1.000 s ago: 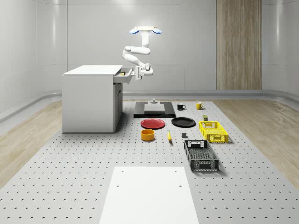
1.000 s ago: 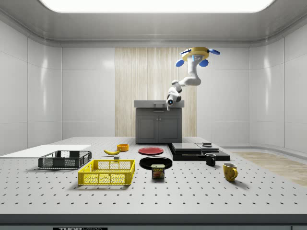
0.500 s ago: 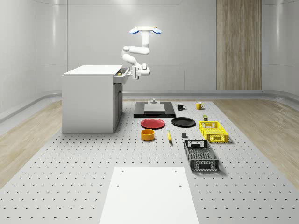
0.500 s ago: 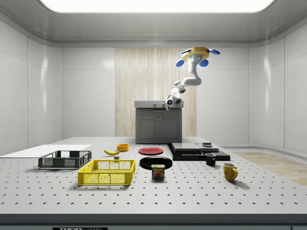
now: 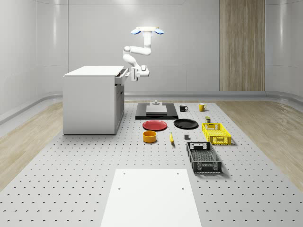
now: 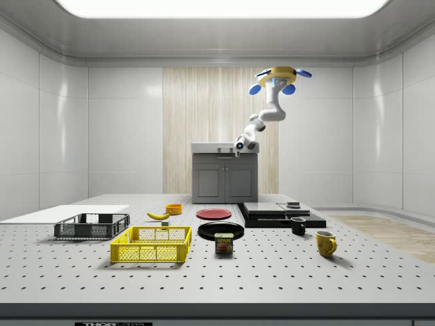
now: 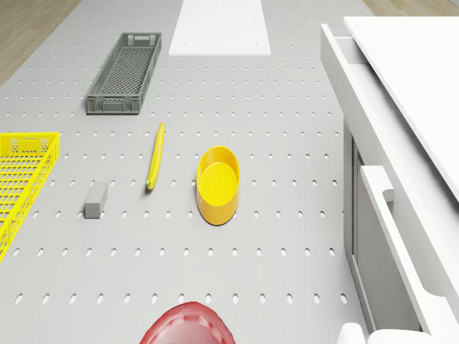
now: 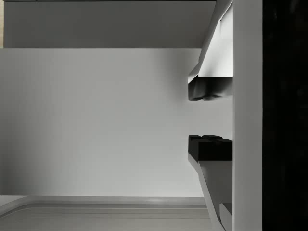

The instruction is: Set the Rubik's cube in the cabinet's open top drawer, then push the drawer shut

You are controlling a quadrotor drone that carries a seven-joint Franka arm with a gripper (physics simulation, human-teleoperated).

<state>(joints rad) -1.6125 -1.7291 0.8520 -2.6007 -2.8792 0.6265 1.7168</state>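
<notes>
- White and flat-fronted, the cabinet's top drawer (image 5: 122, 74) has a bar handle. From here it matches the cabinet (image 5: 90, 101) in colour.
- In the drone view the drawer (image 7: 358, 100) sticks out only a little past the cabinet top. I see a thin dark gap at one end, between its front and the body.
- Its long axis runs level along the cabinet's front face, and its face points outward at my gripper.
- My gripper (image 5: 132, 74) sits right at that drawer front, at the same height, on the open-table side of it. I cannot tell whether it touches the drawer.
- In the side view the gripper (image 6: 238, 151) hangs just under the edge of the cabinet top.
- In the wrist view the gripper (image 8: 210, 118) has its two dark fingers (image 8: 209, 89) spread apart with nothing between them. A white edge runs just beside them.
- My drone (image 5: 148, 30) hovers high above the gripper and farther out from the cabinet. The arm (image 5: 135, 52) folds down and back toward the drawer.
- Well below the gripper, on the perforated table (image 7: 287, 143), lie a yellow bowl (image 7: 217, 183) and, farther from the cabinet, a banana (image 7: 155, 154).
</notes>
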